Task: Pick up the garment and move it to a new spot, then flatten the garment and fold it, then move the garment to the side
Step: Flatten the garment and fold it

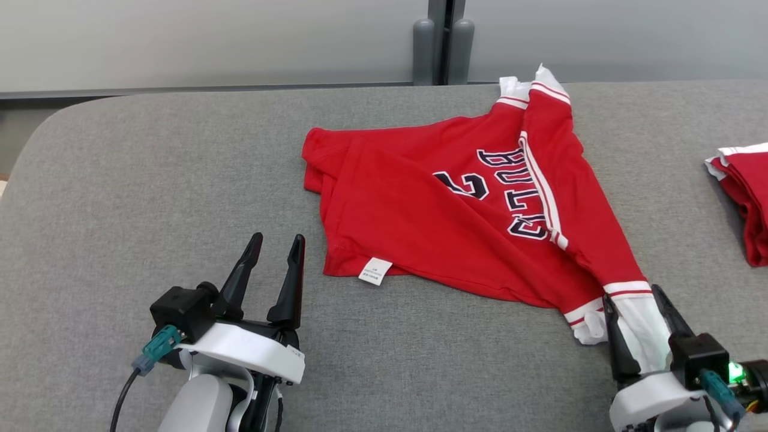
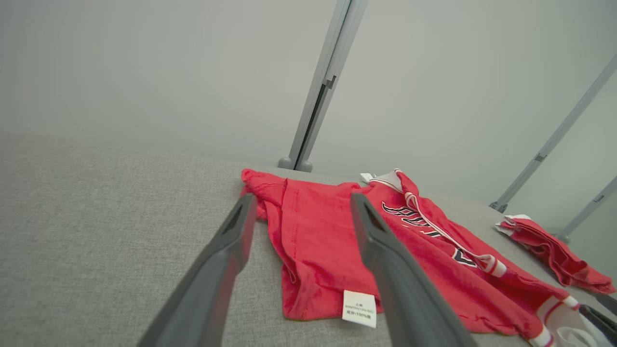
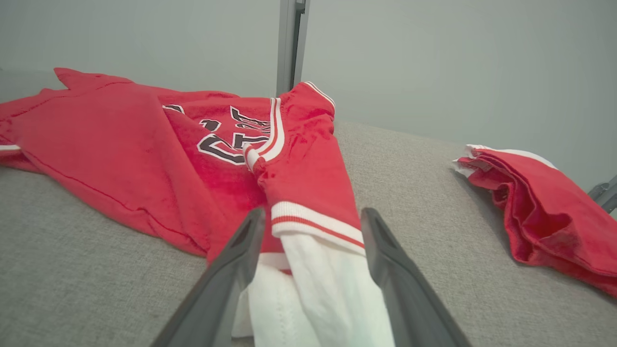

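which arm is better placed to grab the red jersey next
Right. The right claw stands open with the white sleeve of the jersey between its fingers; the left claw is open over bare grey surface, apart from the jersey.

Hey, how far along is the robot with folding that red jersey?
Not done yet: the red jersey lies roughly spread on the grey table. In hand: the right gripper, open, straddles its white sleeve end, with the left gripper open near the hem label. Left: smoothing the neck and shoulder edge folded over the chest, folding, moving it aside.
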Motion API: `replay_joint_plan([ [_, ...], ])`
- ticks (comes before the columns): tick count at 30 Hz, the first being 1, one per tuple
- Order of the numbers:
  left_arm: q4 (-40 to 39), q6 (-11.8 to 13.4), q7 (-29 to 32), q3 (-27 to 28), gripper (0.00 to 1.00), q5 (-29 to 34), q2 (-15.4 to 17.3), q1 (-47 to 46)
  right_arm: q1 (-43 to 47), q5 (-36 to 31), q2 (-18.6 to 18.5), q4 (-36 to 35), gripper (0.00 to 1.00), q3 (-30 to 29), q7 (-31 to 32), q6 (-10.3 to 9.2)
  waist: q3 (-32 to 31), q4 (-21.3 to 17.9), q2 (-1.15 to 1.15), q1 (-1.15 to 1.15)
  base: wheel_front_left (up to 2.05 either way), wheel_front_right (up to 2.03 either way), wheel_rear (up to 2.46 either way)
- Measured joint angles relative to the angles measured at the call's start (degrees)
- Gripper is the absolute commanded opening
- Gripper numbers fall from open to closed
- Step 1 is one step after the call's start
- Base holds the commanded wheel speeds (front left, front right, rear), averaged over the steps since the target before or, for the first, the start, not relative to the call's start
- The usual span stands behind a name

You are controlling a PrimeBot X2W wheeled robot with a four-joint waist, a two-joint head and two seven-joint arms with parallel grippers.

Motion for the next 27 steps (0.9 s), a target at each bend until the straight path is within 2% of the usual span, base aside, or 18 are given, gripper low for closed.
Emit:
replay_joint_plan([
  [6,0.23,0.0,0.0,-0.52,1.0,-0.02,0.0,-0.56,-4.5,-0.85,-0.46,4.49,1.0,-1.25,1.24,0.0,1.33,1.75,0.0,0.0,0.0,0.0,0.0],
  [7,0.35,0.0,0.01,-0.6,1.0,-0.02,0.01,-0.6,-5.22,-0.83,-0.7,5.08,0.18,-1.46,1.25,0.0,1.56,2.07,0.0,0.0,0.0,0.0,0.0],
  [8,0.44,0.0,0.0,-0.59,1.0,-0.02,0.01,-0.63,-5.88,-0.75,-0.99,5.76,0.0,-1.58,1.25,0.0,1.77,2.36,0.0,0.0,0.0,0.0,0.0],
  [13,0.66,0.0,0.0,-0.44,1.0,-0.02,0.01,-0.82,-9.09,1.53,-2.22,8.0,0.0,-3.12,1.21,0.0,2.49,3.15,0.0,0.0,0.0,0.0,0.0],
  [17,0.8,0.0,0.0,-0.22,1.0,0.01,0.02,-0.82,-11.66,8.12,-1.97,9.06,0.0,-7.31,1.83,0.0,2.52,2.93,0.0,0.0,0.0,0.0,0.0],
  [21,0.8,0.0,0.01,-0.49,1.0,0.02,0.0,-1.03,-13.76,15.92,-2.23,11.55,0.0,-12.48,5.69,0.0,2.62,2.45,0.0,0.0,0.0,0.0,0.0],
  [22,0.77,0.0,0.0,-0.55,1.0,0.02,0.0,-1.13,-14.28,17.48,-2.3,12.72,0.11,-14.33,7.27,0.0,2.69,2.32,0.0,0.0,0.0,0.0,0.0],
  [23,0.78,0.0,0.0,-0.66,1.0,0.03,0.01,-1.16,-14.66,18.71,-2.33,13.94,0.84,-16.58,8.38,0.0,2.78,2.23,0.0,0.0,0.0,0.0,0.0],
  [24,0.82,0.0,0.01,-0.82,1.0,0.03,0.01,-1.18,-14.99,19.67,-2.3,15.17,1.0,-19.19,9.06,0.01,2.85,2.18,0.0,0.0,0.0,0.0,0.0],
  [27,0.86,0.0,0.0,-1.25,1.0,0.03,0.0,-1.24,-15.53,19.16,-2.74,17.51,1.0,-25.17,8.67,-0.02,2.87,2.28,0.0,0.0,0.0,0.0,0.0],
])
